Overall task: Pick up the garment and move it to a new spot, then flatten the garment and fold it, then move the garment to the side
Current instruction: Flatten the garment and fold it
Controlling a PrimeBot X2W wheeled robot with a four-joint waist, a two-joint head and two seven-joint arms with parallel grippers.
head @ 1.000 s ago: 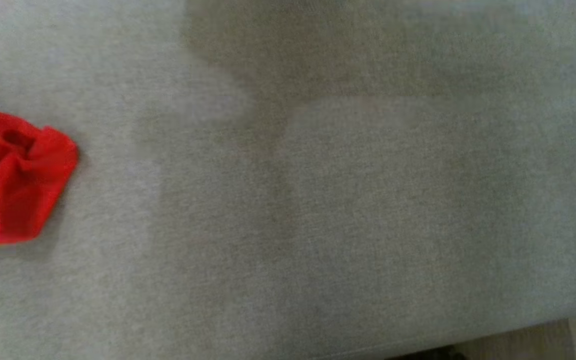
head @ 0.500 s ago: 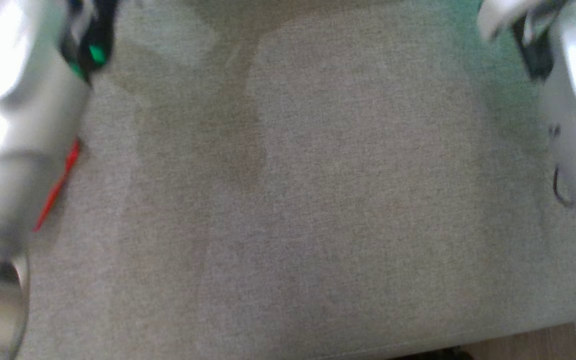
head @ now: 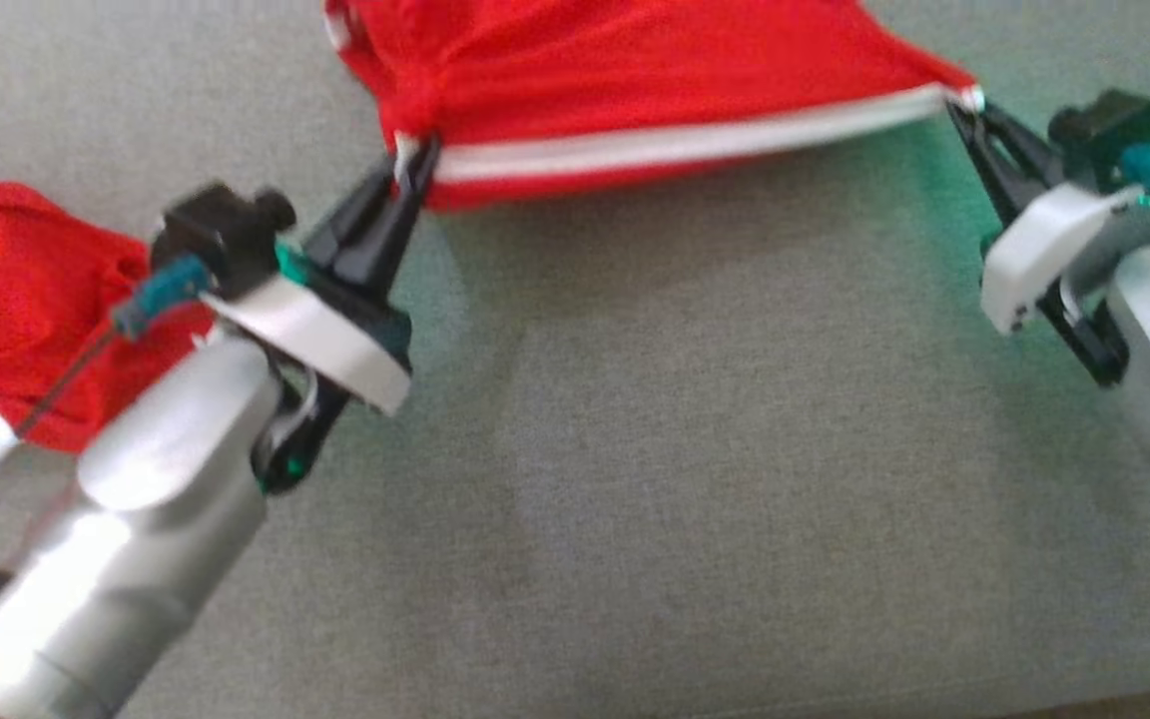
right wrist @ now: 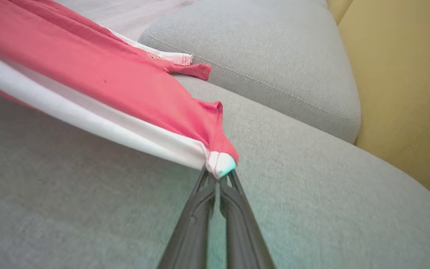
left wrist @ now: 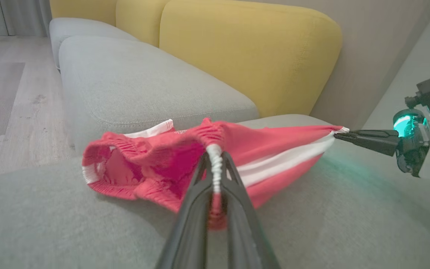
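Observation:
A red garment (head: 635,60) with a white stripe along its near edge hangs stretched between my two grippers just above the grey sofa seat (head: 685,449). My left gripper (head: 413,160) is shut on the gathered waistband end (left wrist: 215,157). At the other end, my right gripper (head: 964,105) is shut on the white-tipped corner (right wrist: 220,164). In the left wrist view the garment (left wrist: 274,149) sags to the left of the fingers, and the right gripper (left wrist: 340,135) pinches its far corner. In the right wrist view the garment (right wrist: 106,82) runs off to the upper left.
A second red cloth (head: 26,270) lies bunched on the seat behind my left forearm. Yellow back cushions (left wrist: 248,52) rise behind the seat. Another grey seat cushion (left wrist: 144,86) adjoins it, with wood floor (left wrist: 2,93) beyond.
The head camera has moved, so the picture has shifted. Both arms came into view half a second ago as blurs. Now both grippers hold the garment stretched between them.

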